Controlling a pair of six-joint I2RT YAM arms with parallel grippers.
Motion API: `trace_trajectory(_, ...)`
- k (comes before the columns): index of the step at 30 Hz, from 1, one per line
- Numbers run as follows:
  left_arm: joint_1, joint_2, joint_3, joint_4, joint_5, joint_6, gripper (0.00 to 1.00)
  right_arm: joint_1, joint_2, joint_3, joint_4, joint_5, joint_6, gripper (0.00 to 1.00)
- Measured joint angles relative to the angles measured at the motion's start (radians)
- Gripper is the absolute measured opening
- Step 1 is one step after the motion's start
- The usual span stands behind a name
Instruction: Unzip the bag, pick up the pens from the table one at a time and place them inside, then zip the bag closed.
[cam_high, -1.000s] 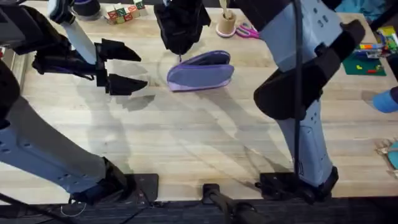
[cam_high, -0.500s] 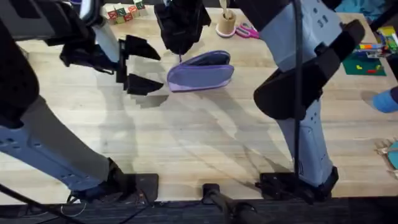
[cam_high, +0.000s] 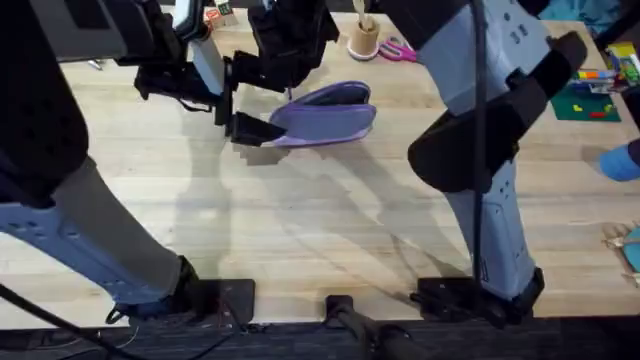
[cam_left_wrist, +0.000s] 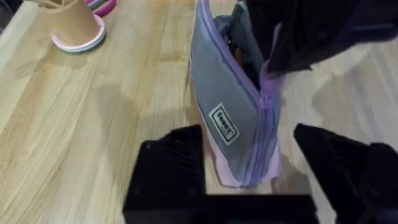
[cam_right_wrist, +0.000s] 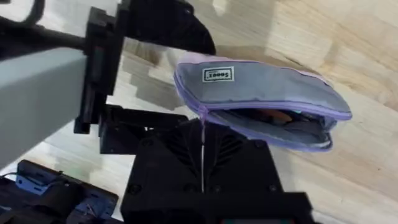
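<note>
The soft lavender-purple fabric pencil pouch is seen held up over the pale planked wooden worktop, toward its far middle, near a small tan cup on a pink base; its zipper is partly undone, and something orange is glimpsed inside the gap. The black left pincer is held spread at the pouch's left end, one finger on each side of that end; in the left wrist view the labelled grey-lavender side is seen between them. The black right pincer is pressed together on the thin zipper pull at the pouch's edge.
</note>
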Motion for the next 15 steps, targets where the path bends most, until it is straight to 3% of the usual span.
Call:
trace_trajectory(3,-0.009,0.0,0.0,0.015,-0.001,-0.023,0.742,0.0,0.0,0.0,0.0,0.0,0.0,0.031)
trace_trajectory(8,-0.011,0.0,0.0,0.026,-0.003,-0.049,0.099,0.0,0.0,0.0,0.0,0.001,0.0,0.031)
trace_trajectory(10,-0.011,0.0,0.0,0.029,-0.005,-0.052,0.05,0.0,0.0,0.0,0.0,0.001,0.0,0.031)
trace_trajectory(15,-0.012,0.0,0.0,0.029,-0.005,-0.057,0.046,-0.01,0.0,0.0,0.0,0.011,0.0,0.033)
